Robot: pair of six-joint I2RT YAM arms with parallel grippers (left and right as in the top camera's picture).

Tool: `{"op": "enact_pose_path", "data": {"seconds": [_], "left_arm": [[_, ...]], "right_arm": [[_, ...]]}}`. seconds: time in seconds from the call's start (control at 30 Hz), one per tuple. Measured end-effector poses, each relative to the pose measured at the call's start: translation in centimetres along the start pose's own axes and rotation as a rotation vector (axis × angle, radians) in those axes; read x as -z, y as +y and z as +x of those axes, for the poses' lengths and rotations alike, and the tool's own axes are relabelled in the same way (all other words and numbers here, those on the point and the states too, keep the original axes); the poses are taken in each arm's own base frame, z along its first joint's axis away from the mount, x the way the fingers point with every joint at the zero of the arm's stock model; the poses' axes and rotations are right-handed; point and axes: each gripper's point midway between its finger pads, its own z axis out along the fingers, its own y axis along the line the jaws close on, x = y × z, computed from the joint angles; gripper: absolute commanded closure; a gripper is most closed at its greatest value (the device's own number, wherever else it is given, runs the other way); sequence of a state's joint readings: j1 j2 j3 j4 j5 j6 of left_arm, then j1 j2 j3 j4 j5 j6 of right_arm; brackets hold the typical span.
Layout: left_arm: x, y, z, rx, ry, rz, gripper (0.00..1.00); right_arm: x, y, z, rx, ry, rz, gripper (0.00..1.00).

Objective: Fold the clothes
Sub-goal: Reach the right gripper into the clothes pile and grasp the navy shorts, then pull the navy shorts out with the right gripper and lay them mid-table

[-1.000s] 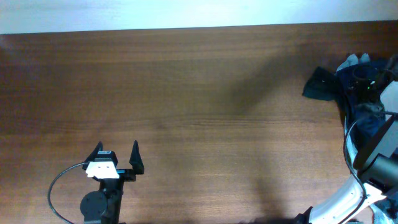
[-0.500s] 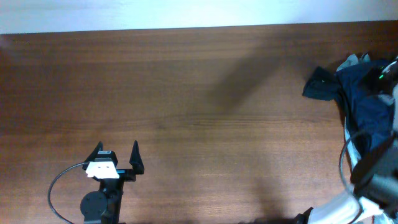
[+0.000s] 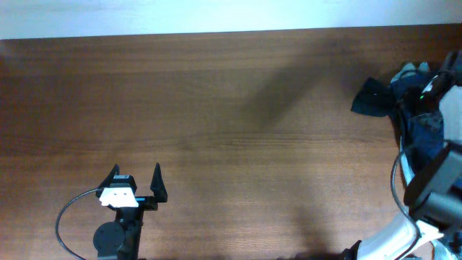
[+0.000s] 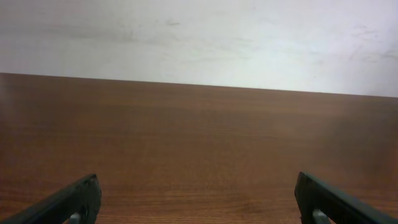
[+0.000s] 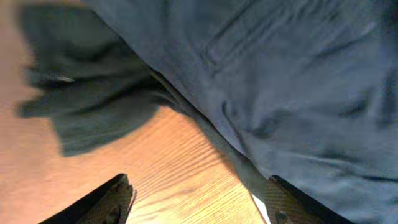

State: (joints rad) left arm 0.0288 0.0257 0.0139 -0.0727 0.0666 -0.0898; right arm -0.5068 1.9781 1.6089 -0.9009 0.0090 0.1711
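- Overhead: the left claw (image 3: pixel 135 173) is spread above the table (image 3: pixel 231 108). The navy clothes (image 3: pixel 421 130) lie bunched well off to its right.
- Left wrist: the left claw (image 4: pixel 198 182) is spread wide, with wood between its fingers.
- Right wrist: the right claw (image 5: pixel 199 183) is spread, pinching nothing. The clothes (image 5: pixel 280 74) lie just below it.

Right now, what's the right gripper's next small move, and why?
Probably ease the right gripper down onto the near edge of the shorts and close. Its jaws stand open over the edge of the fabric, with nothing held. The shorts lie bunched at the table's right edge.
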Motion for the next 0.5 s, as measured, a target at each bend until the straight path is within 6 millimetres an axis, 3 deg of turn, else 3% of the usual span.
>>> {"op": "enact_pose_path", "data": {"seconds": [0.23,0.33,0.37,0.5], "left_arm": [[0.0,0.0,0.0,0.0,0.0,0.0,0.01],[0.0,0.0,0.0,0.0,0.0,0.0,0.01],[0.0,0.0,0.0,0.0,0.0,0.0,0.01],[0.0,0.0,0.0,0.0,0.0,0.0,0.01]], "right_arm": [[-3.2,-2.0,-0.1,0.019,0.014,0.124,0.2],[-4.2,-2.5,-0.1,0.021,0.019,0.152,0.25],[-4.6,-2.7,0.0,0.021,0.026,0.165,0.31],[-5.0,-3.7,0.2,0.025,0.034,0.226,0.87]]}}
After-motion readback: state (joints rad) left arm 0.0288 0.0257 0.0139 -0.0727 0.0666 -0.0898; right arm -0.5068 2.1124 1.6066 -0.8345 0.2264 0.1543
